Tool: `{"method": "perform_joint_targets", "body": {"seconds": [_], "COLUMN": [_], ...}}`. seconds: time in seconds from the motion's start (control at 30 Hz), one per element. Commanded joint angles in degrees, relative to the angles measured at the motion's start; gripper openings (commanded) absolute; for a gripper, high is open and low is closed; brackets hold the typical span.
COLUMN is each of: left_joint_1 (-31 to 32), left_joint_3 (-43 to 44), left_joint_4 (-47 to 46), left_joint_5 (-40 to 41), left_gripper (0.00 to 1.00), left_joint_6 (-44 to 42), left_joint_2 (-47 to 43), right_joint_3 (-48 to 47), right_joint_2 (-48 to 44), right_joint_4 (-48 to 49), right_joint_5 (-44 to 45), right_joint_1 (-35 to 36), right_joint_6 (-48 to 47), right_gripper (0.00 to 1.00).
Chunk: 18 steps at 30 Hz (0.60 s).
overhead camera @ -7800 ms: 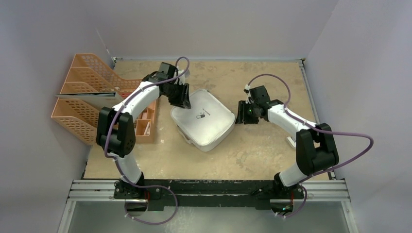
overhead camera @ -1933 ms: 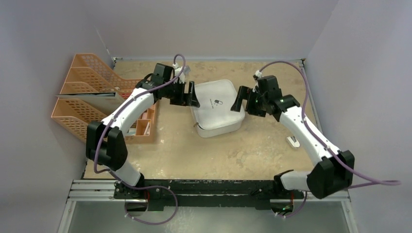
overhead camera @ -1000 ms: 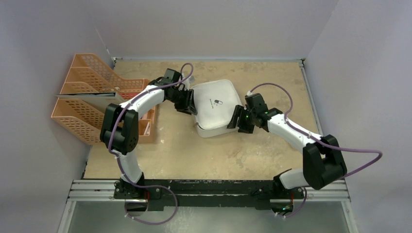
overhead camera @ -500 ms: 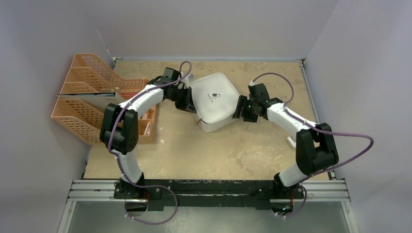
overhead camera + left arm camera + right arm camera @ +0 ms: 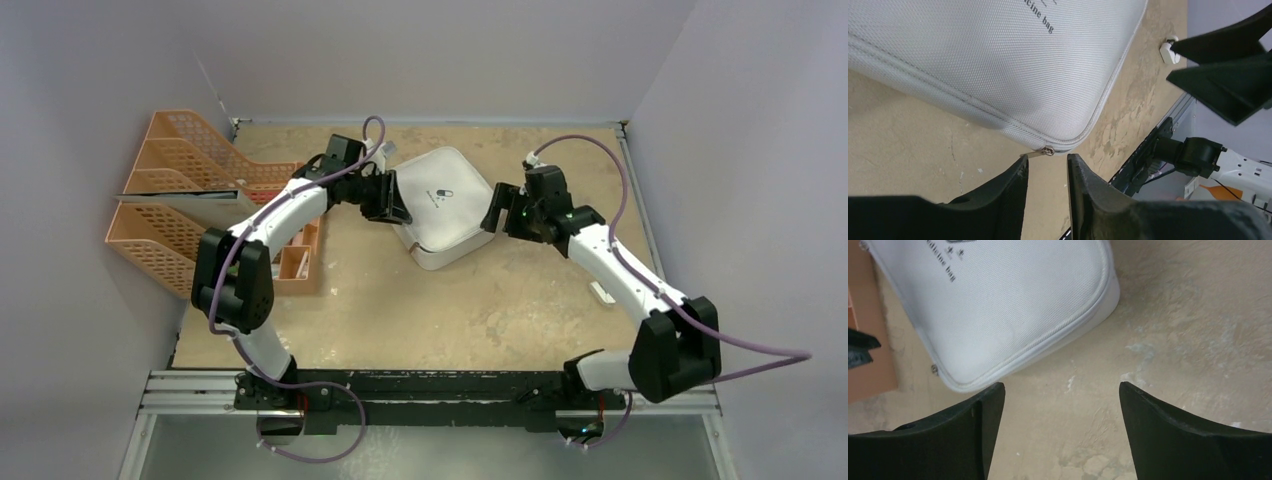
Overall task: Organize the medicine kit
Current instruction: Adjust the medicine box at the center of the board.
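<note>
Top view first: medicine kit [image 5: 445, 205] sits shut on the desk [image 5: 500, 320], far-centre, turned so its corners point diamond-wise. Orange file trays [image 5: 165, 215] are well apart on the left. I have one arm on each side of the kit: left jaws at its left edge, right jaws just off its right corner. Both are about equally near, and neither has hold of anything.

Left wrist: medicine kit [image 5: 998, 60] fills the upper left, zipped shut. Zip pull [image 5: 1040, 152] sticks out from the rounded near corner, just under the lid's edge. Its long axis runs crosswise from that corner toward the left-side fingertip [image 5: 1015, 175]. Left jaws are parted only a narrow slot, empty, and the pull's root sits straight ahead of that slot, just beyond the tips. My read: this relation decides the next move, a short push forward, then a pinch. The tab lies across the slot rather than along it, so it could slip.

Right wrist: right jaws are spread wide, bare desk between them. Medicine kit [image 5: 1008, 305] lies ahead and to the left, apart from both tips. They look placed to brace the case, not to take the zip.
</note>
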<state>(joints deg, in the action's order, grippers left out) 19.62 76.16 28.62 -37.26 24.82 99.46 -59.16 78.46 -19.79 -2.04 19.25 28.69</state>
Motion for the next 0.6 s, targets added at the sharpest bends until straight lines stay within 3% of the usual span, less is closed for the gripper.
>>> {"method": "perform_joint_targets", "body": {"seconds": [0.0, 0.1, 0.27, 0.47, 0.57], "left_joint_1": [-0.5, -0.5, -0.6, -0.6, -0.6], "left_joint_3": [2.8, 3.6, 7.1, 10.7, 10.3], "left_joint_4": [0.6, 1.3, 3.2, 4.1, 4.1], "left_joint_5": [0.7, 0.2, 3.1, 6.1, 6.6], "left_gripper": [0.34, 0.46, 0.63, 0.66, 0.61], "left_joint_6": [-2.6, -3.8, -5.1, -5.3, -5.1], "left_joint_2": [-1.5, 0.7, 4.7, 9.3, 10.3], "right_joint_3": [2.8, 3.9, 4.0, 4.4, 5.5], "right_joint_2": [-4.3, -6.2, -7.3, -8.4, -10.1], "right_joint_4": [0.2, 0.6, 0.0, -1.6, -1.3], "right_joint_5": [0.1, 0.6, 3.0, 6.6, 5.7], "right_joint_1": [3.2, 5.6, 9.9, 11.3, 11.4], "right_joint_6": [5.7, 8.0, 8.8, 6.2, 6.0], "right_gripper": [0.89, 0.98, 0.99, 0.99, 0.99]}}
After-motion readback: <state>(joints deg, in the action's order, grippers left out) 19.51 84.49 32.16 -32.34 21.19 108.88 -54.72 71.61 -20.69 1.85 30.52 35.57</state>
